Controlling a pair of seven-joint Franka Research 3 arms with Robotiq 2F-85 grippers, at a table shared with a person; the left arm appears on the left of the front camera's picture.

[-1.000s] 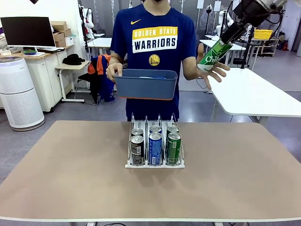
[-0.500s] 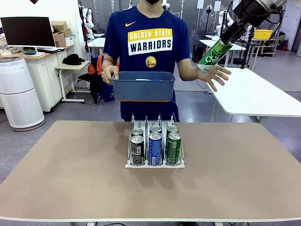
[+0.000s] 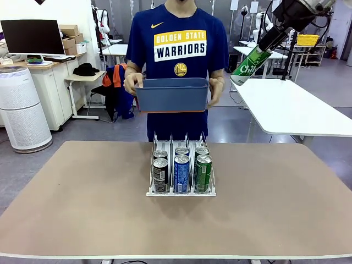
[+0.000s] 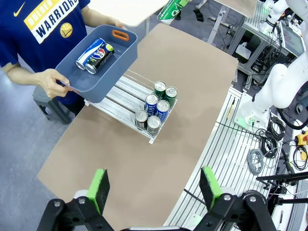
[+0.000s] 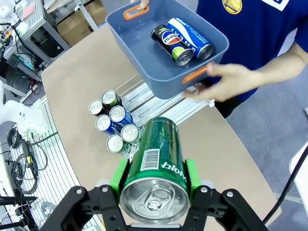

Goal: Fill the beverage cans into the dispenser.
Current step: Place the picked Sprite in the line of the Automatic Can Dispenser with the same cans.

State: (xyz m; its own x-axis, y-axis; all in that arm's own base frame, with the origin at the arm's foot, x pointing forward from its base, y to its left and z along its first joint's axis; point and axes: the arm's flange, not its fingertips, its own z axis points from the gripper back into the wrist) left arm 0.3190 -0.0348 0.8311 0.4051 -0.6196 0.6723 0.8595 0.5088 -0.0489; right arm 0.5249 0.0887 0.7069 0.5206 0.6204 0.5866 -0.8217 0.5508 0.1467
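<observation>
My right gripper [image 3: 263, 48] is up high at the far right, shut on a green beverage can [image 3: 248, 66] that tilts down toward the person. In the right wrist view the green can [image 5: 155, 156] sits between the gripper's [image 5: 155, 177] green pads. On the table stands the white dispenser [image 3: 181, 193] with several cans [image 3: 181, 171] at the front of its three lanes. My left gripper [image 4: 155, 187] hangs open and empty high above the table. From there I see the dispenser [image 4: 120, 94] and its cans [image 4: 156, 103] below.
A person at the far side holds a blue-grey bin [image 3: 172, 96] in both hands above the dispenser's back end. In the bin [image 5: 144, 50] lie a black can [image 5: 168, 43] and a blue-and-white can [image 5: 190, 38]. A white table [image 3: 297, 110] stands at the right.
The person's hand drew back from under the green can to the bin's handle, so both hands now hold the bin. Neither gripper has moved.
</observation>
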